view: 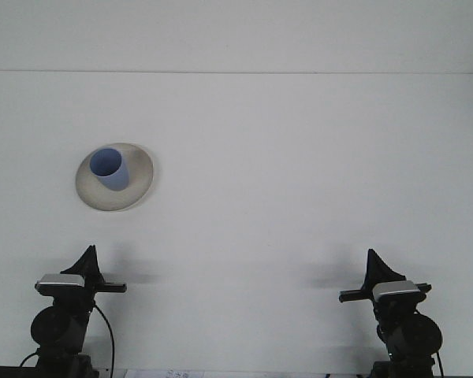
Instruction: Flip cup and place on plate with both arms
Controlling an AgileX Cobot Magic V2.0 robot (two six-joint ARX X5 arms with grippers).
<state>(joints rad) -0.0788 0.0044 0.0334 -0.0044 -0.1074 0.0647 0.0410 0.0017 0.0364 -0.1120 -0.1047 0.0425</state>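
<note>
A blue cup (109,168) stands upright, mouth up, on a pale round plate (139,175) at the left of the white table. My left gripper (87,259) sits low at the bottom left, well in front of the plate and apart from it. At the bottom right is my right gripper (374,264), far from the cup. Each shows only a dark pointed tip above its wrist camera. Neither holds anything.
The white table (299,181) stretches back to a far edge line near the top of the view. Black cables hang beside the left arm base at the bottom edge.
</note>
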